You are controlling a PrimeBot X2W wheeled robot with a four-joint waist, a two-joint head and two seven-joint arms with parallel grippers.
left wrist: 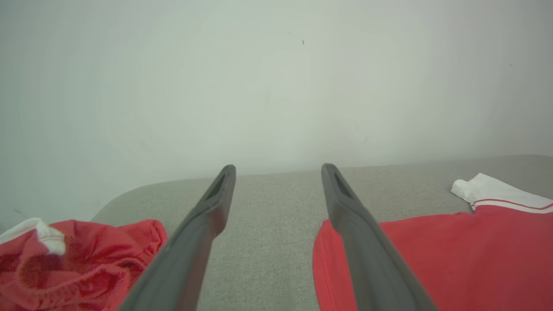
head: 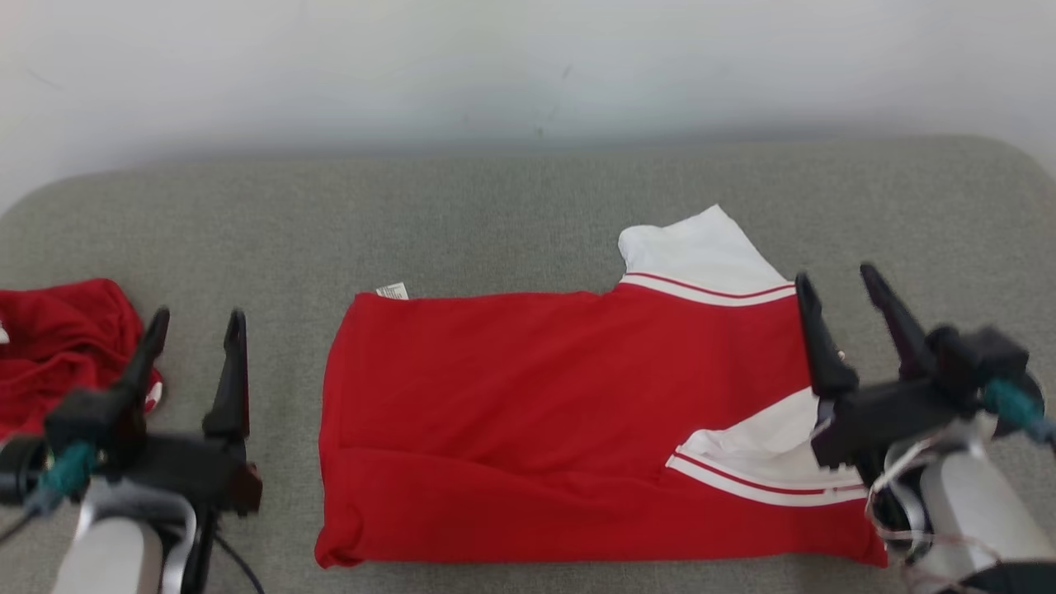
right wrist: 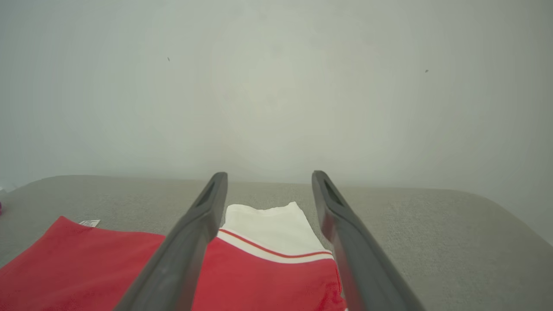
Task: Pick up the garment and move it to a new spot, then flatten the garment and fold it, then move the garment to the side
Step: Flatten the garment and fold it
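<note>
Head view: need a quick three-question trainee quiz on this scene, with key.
1. True or false: the left gripper holds the folded red-and-white shirt.
2. The crumpled red garment lies: A) at the robot's left B) at its right C) on the shirt.
3. Fill in: the white label pokes out at the shirt's far ___ corner.
Key: 1 false, it stands open beside the shirt; 2 A; 3 left.

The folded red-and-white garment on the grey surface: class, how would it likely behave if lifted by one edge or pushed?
Probably floppy: the garment lies in soft creased layers, so lifted by one edge it would likely sag and unfold. It looks thin, so probably light. Pushed over the textured grey surface, it may bunch rather than slide.
</note>
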